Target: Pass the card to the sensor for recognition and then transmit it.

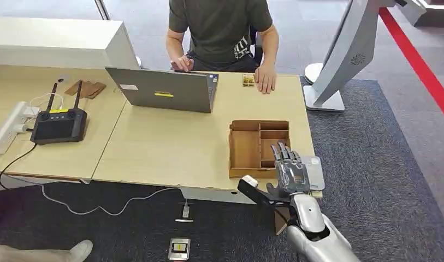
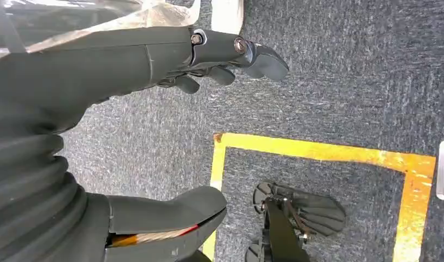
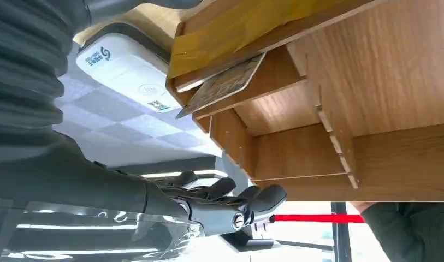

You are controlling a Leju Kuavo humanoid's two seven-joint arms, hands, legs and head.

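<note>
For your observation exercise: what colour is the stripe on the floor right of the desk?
Red, on the floor stripe; clearest in the head view.

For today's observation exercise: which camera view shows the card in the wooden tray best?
The right wrist view: the card leans in a compartment of the wooden tray, close up. In the head view the robot hand covers that part of the tray. The left wrist view faces the floor.

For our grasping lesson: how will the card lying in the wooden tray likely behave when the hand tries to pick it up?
The card looks thin, flat and rigid, so probably light and stiff. Lying in a compartment of the wooden tray, it may slide rather than lift, and the walls could hinder the right hand.
</note>
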